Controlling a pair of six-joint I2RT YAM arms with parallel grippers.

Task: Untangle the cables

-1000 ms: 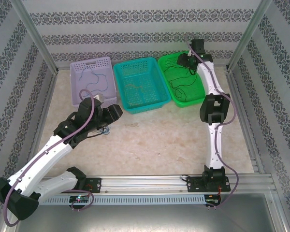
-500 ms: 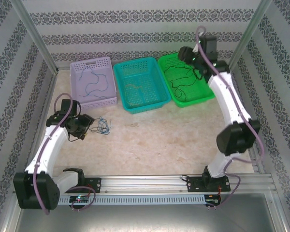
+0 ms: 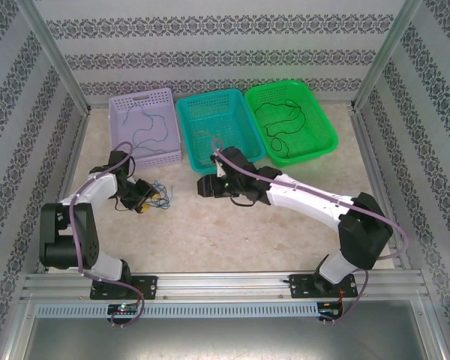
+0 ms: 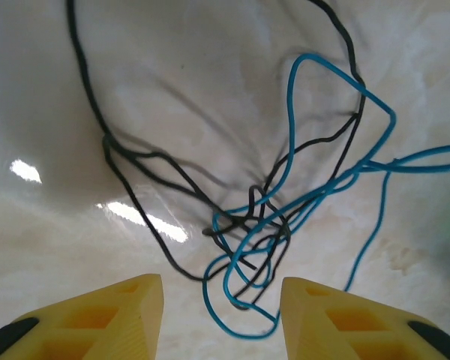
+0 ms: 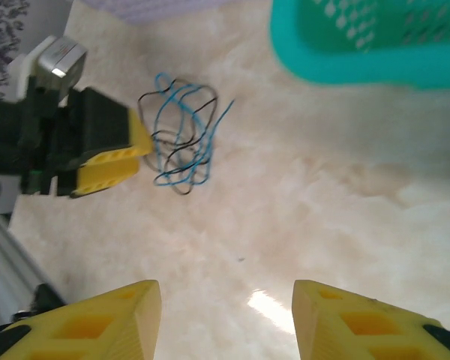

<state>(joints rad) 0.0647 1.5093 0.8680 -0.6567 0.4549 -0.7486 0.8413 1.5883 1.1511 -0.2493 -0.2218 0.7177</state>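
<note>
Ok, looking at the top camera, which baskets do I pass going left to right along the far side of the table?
lavender basket → teal basket → green basket

**Both arms bent inward, jaws apart on each**

Left arm [image 3: 90, 187] is folded up pretty tight, forearm pointing to its right. The left gripper [image 3: 144, 196] is down low over the counter [image 3: 232, 232], and its yellow fingers [image 4: 135, 315] sit parted, not clamped on anything. Right arm [image 3: 307, 199] stretches way across toward the left one. The right gripper [image 3: 204, 185] faces leftward, jaws parted and empty too.
</note>
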